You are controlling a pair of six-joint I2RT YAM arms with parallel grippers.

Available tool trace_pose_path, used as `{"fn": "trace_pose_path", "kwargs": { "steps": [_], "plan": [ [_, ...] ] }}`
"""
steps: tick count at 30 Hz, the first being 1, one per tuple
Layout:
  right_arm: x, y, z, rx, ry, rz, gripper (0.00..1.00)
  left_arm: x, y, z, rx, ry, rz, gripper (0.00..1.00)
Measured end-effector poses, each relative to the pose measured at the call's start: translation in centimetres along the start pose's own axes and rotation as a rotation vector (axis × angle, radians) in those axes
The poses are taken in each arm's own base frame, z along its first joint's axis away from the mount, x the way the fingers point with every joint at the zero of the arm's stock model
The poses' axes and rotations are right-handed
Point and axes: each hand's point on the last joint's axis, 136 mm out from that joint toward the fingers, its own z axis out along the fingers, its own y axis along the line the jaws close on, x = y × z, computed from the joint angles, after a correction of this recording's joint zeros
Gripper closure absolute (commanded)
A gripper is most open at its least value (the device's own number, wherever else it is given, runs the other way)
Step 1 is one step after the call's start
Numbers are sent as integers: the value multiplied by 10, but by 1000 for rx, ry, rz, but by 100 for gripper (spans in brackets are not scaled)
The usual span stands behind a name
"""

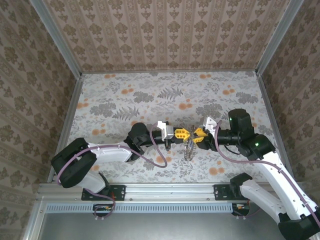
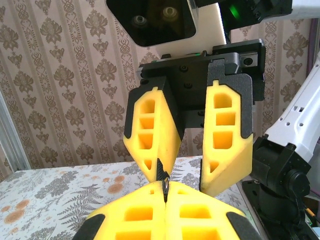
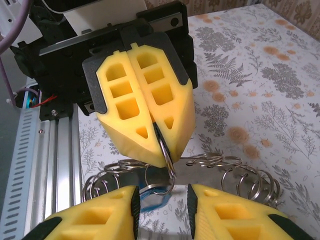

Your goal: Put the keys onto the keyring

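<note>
Seen from above, the two arms meet tip to tip over the near middle of the flowered table point(image 1: 120, 100). The keys point(image 1: 189, 149) hang as a small grey bunch just beneath the fingertips. The right wrist camera adds what that view misses: the left gripper point(image 3: 161, 150) is clamped tight on a thin keyring point(image 3: 172, 167), and the bunch's metal loops hang in the air just below it. The left wrist camera shows the right gripper point(image 2: 186, 182) facing it with its jaws apart. A green light point(image 2: 234, 10) glows on that arm.
</note>
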Motion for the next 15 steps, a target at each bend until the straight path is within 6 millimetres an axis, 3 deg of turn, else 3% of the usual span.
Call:
{"fn": "trace_pose_path", "kwargs": {
  "steps": [15],
  "plan": [
    [-1, -5, 12, -39, -7, -3, 73, 0, -2, 1, 6, -1, -5, 100]
  ]
}}
